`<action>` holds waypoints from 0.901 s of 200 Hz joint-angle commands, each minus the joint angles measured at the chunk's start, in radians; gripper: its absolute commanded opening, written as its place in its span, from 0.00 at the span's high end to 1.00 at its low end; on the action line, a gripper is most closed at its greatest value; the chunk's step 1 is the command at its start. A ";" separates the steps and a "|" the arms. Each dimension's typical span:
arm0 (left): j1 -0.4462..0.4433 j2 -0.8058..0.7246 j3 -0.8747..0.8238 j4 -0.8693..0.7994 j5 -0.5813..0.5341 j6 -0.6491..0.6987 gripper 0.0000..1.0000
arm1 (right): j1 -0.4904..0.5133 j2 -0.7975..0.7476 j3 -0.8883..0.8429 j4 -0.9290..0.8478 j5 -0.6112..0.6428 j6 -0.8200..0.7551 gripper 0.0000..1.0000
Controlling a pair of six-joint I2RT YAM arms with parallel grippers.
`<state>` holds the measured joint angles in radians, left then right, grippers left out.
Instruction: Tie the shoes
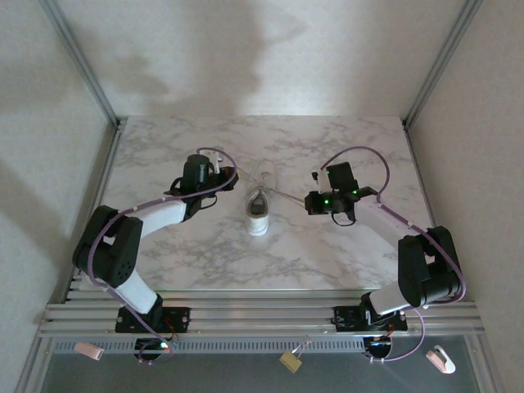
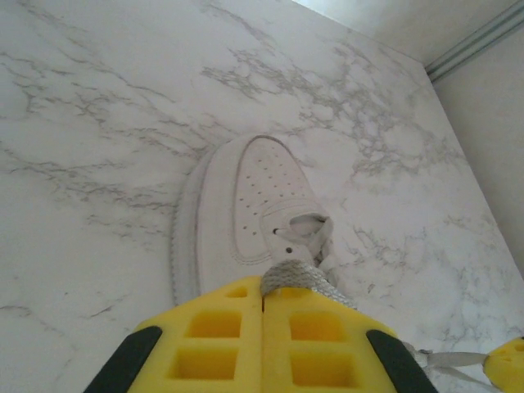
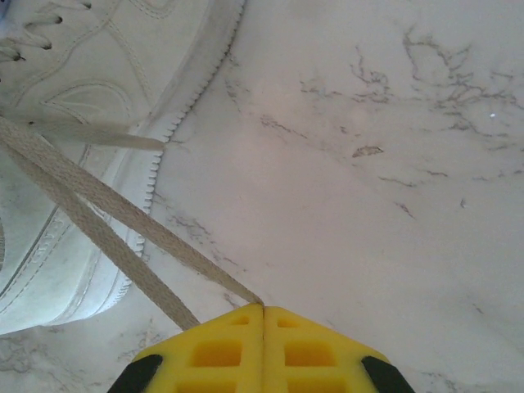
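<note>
The sneaker [image 1: 259,211] lies on the marble table [image 1: 205,246] between the arms, left gripper [image 2: 262,299] pinched together on its laces [image 2: 299,277] above the tongue, right gripper [image 3: 262,309] clamped on them beside the sole

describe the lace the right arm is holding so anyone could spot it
On the marble table a white sneaker lies near the middle. From it a flat white lace runs to the shut yellow fingers of the right gripper. It is doubled, two straight strands meeting at the pinch.
</note>
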<state>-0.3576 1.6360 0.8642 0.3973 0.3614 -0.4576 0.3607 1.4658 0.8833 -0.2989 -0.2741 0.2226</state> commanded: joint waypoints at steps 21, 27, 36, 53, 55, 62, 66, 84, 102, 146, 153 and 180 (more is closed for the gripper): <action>0.032 -0.056 -0.028 -0.015 -0.070 -0.018 1.00 | 0.001 0.001 0.003 -0.096 0.093 0.026 1.00; 0.035 -0.060 -0.031 -0.018 -0.076 -0.018 1.00 | 0.002 0.004 0.007 -0.105 0.101 0.028 1.00; 0.039 -0.066 -0.036 -0.020 -0.083 -0.021 1.00 | 0.001 0.010 0.012 -0.114 0.108 0.028 1.00; 0.048 -0.079 -0.047 -0.020 -0.100 -0.028 1.00 | 0.001 0.024 0.020 -0.128 0.116 0.030 1.00; 0.050 -0.079 -0.049 -0.020 -0.102 -0.029 1.00 | 0.001 0.026 0.021 -0.128 0.116 0.032 1.00; 0.053 -0.084 -0.053 -0.020 -0.107 -0.033 1.00 | 0.001 0.032 0.024 -0.131 0.115 0.032 1.00; 0.056 -0.087 -0.056 -0.020 -0.110 -0.035 1.00 | 0.001 0.035 0.025 -0.132 0.113 0.031 1.00; 0.064 -0.097 -0.064 -0.025 -0.120 -0.040 1.00 | 0.002 0.049 0.033 -0.137 0.104 0.030 1.00; 0.068 -0.097 -0.067 -0.026 -0.117 -0.042 1.00 | 0.003 0.063 0.039 -0.138 0.086 0.027 1.00; 0.068 -0.078 -0.064 -0.002 -0.055 -0.046 1.00 | 0.018 0.092 0.065 -0.146 0.061 0.014 1.00; 0.068 -0.072 -0.060 0.009 -0.019 -0.041 1.00 | 0.021 0.093 0.071 -0.142 0.048 0.010 1.00; 0.062 -0.082 -0.047 0.046 0.082 -0.029 0.83 | 0.032 0.042 0.099 -0.100 -0.001 0.004 0.92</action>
<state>-0.3103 1.5700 0.8028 0.3840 0.3752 -0.4942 0.3851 1.5429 0.9394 -0.3832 -0.2459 0.2359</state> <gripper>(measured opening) 0.053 0.062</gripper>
